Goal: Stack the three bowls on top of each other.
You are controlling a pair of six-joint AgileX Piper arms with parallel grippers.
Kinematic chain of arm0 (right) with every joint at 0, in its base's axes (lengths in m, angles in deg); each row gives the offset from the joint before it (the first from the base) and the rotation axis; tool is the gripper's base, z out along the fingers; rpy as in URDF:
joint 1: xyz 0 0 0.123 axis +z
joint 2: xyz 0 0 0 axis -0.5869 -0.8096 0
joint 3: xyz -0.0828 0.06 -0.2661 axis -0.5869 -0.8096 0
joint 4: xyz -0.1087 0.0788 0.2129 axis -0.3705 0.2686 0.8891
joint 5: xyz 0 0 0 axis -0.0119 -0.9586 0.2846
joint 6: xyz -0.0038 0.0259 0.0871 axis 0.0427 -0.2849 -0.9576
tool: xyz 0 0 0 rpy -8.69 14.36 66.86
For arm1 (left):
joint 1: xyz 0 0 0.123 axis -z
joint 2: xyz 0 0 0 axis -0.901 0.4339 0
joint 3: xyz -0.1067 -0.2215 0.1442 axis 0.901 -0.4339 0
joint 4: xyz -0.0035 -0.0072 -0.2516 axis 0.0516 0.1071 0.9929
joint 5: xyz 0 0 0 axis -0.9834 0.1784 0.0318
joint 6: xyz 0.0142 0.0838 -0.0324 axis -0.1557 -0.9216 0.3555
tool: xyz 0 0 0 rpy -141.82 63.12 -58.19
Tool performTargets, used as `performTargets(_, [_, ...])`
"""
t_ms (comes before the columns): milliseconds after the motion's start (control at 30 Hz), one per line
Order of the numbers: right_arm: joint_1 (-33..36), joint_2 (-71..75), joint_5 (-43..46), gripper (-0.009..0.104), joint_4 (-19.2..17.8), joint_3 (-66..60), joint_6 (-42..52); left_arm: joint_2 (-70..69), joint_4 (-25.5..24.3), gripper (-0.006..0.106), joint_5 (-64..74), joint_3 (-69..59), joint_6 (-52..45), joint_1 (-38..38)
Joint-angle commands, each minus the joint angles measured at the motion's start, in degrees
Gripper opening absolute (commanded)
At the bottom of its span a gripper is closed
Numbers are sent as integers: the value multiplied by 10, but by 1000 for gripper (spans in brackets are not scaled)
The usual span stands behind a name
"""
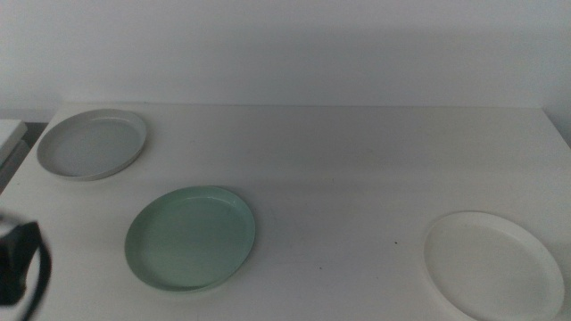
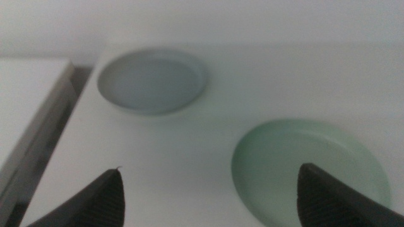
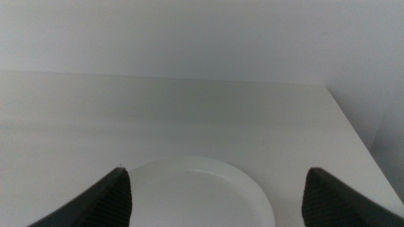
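Observation:
Three bowls lie apart on the white table [image 1: 357, 169]. The light grey bowl [image 1: 92, 143] is at the far left, the mint green bowl [image 1: 190, 237] at the near left of centre, and the white bowl [image 1: 493, 264] at the near right. My left gripper [image 2: 211, 167] is open and empty. It hovers near the table's front left corner, where part of it shows as a dark shape [image 1: 20, 263], and it faces the grey bowl [image 2: 151, 79] and the green bowl [image 2: 303, 167]. My right gripper [image 3: 216, 169] is open and empty just short of the white bowl [image 3: 202, 192], and is out of the middle view.
A white wall [image 1: 285, 45] rises behind the table's far edge. A separate white ledge [image 2: 25, 107] stands beside the table's left edge, with a dark gap between them. The table's right edge [image 3: 353, 132] runs close to the white bowl.

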Motion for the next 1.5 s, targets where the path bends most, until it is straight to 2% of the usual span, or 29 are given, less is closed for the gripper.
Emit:
performTargets(0, [-2,2,6,92,-4,-2,3,67,1,94,71,69,7,-2])
performTargets(367, [-2,2,6,92,-4,-2,3,386,20,94,319,328,7,0])
performTargets(467, [-2,2,6,92,-4,-2,3,444,35,94,311,362,-20,1])
performTargets(567, [-2,2,6,92,-4,-2,3,489,46,94,316,376,11,1])
performTargets(900, [-2,2,6,92,-4,-2,3,619,42,94,256,376,5,2])
performTargets(1300, [-2,2,6,92,-4,-2,3,759,41,94,152,376,5,46])
performTargets(1467, [-2,2,6,92,-4,-2,3,795,42,88,127,375,5,58])
